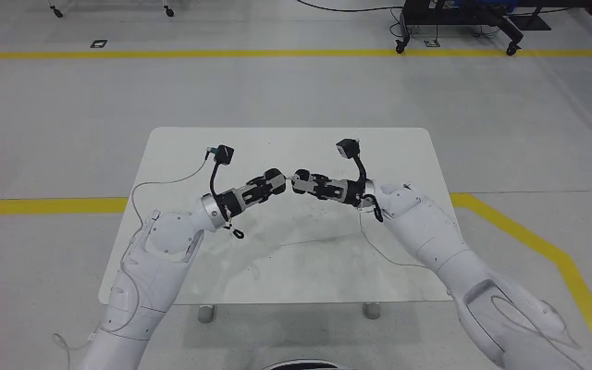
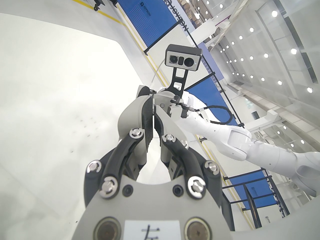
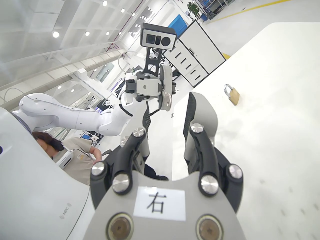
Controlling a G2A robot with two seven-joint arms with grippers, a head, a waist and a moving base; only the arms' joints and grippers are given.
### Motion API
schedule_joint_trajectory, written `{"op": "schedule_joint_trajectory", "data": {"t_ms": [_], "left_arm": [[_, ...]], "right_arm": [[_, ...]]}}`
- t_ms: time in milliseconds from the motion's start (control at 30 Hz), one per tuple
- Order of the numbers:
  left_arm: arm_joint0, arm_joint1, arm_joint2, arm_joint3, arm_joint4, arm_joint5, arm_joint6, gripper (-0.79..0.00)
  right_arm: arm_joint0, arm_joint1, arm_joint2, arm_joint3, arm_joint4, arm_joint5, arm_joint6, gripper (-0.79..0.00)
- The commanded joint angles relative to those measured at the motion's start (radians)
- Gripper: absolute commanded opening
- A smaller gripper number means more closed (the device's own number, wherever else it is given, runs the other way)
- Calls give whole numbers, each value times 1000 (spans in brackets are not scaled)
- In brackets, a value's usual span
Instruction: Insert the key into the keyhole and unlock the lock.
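Brass-coloured padlock [image 3: 233,95] with a silver shackle lies flat on its side on the white table [image 1: 185,185], touched by neither gripper and apart from both. The shackle appears seated in the body, though the lock is too small to confirm this, and the keyhole cannot be made out. Key [image 3: 166,100]: silver metal with a flat head pierced by a hole. In the right wrist view it is pinched at the tips of the left gripper [image 2: 153,102] and projects beyond them. It is held up off the table surface and well apart from the padlock, so it is not inserted. The blade is not clearly distinguishable. Left gripper condition: fingers [image 2: 147,118] drawn together, with only a narrow slit between the ribbed black pads, clamped on the key. Right gripper [image 3: 170,108] condition: fingers partly closed, with nothing between them and nothing in contact with the pads. Position of arms, top view: both are raised over the middle of the table, the left arm coming in from one side and the right from the other. The two grippers point at each other tip to tip and stand near one another. The tips do not actually touch.
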Motion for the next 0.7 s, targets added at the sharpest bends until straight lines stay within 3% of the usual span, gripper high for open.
{"op": "schedule_joint_trajectory", "data": {"t_ms": [0,67,167,267,367,533,567,667], "left_arm": [[-1,1,2,0,4,-4,-2,-785],[-3,2,3,0,8,-3,-3,-785],[-5,3,6,3,14,0,-5,-785],[-8,4,6,10,18,1,1,-785],[-9,4,7,15,17,2,9,-785],[-13,5,9,21,18,7,18,-785],[-13,5,10,20,18,7,19,-785],[-14,6,12,18,23,7,20,-785]], "right_arm": [[8,2,-18,1,38,0,0,-539],[17,7,-34,6,54,0,0,-588],[25,15,-53,5,76,0,0,-570],[29,22,-67,0,97,0,0,-600],[31,29,-83,-2,116,0,0,-690],[39,35,-112,1,144,0,0,-733],[41,36,-118,0,149,0,0,-785],[47,39,-134,4,162,0,0,-785]]}}
